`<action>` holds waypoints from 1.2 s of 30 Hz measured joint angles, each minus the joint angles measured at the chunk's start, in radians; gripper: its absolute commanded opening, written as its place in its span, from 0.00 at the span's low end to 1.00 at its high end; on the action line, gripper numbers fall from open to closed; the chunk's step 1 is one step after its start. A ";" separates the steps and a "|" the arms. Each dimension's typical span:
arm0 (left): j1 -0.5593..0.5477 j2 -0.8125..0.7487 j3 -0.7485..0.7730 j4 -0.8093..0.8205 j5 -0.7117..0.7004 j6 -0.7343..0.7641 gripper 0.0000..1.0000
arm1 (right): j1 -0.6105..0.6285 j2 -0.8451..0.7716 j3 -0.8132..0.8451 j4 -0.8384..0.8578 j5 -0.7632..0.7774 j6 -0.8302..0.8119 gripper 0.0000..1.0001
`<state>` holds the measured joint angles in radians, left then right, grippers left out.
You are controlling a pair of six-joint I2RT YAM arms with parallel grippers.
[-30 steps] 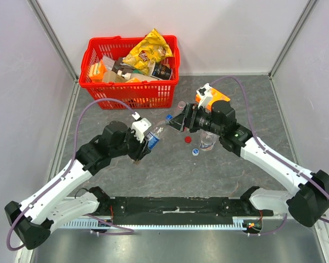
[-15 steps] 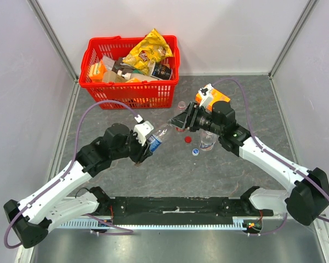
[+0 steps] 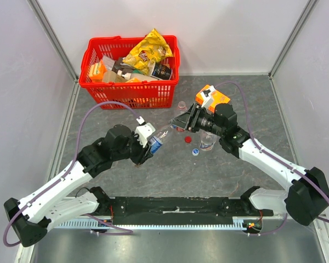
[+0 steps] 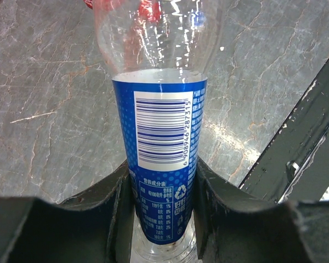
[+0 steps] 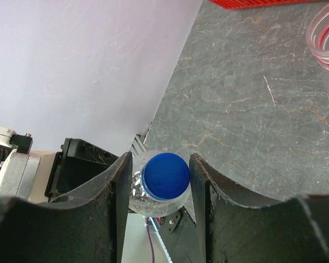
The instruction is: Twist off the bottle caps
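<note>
My left gripper (image 4: 162, 216) is shut on the waist of a blue-labelled bottle (image 4: 163, 123). It holds the bottle (image 3: 157, 137) off the table, tilted with its neck toward the right arm. The bottle's blue cap (image 5: 165, 175) sits between the fingers of my right gripper (image 5: 161, 176). The jaws stand narrow around it: the right finger (image 5: 200, 181) is at the cap's edge and a slim gap shows on the left side. A loose red cap (image 3: 188, 139) and a pale cap (image 3: 196, 152) lie on the table. A second bottle (image 3: 207, 142) stands below the right wrist, and a third (image 3: 181, 104) is near the basket.
A red basket (image 3: 130, 96) full of groceries stands at the back left. An orange box (image 3: 211, 97) lies just behind the right gripper. An open bottle mouth with a red ring (image 5: 324, 33) shows at the upper right of the right wrist view.
The right gripper's jaws have narrowed from wide open to close around the blue cap. The left arm has moved the bottle only a little.
</note>
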<state>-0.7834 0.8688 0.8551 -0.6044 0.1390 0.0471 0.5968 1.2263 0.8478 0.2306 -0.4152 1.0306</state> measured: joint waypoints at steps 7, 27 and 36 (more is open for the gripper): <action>-0.011 0.002 0.000 0.000 -0.008 0.000 0.36 | -0.019 -0.001 -0.037 0.083 -0.029 0.052 0.48; -0.026 0.013 0.000 -0.002 -0.027 0.002 0.36 | -0.029 -0.006 -0.055 0.096 -0.051 0.021 0.00; -0.026 0.010 0.002 -0.014 0.041 0.005 0.35 | -0.030 -0.043 -0.054 0.111 -0.133 -0.090 0.00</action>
<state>-0.8093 0.8791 0.8574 -0.6182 0.1802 0.0525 0.5671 1.1831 0.7937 0.3412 -0.5484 0.9405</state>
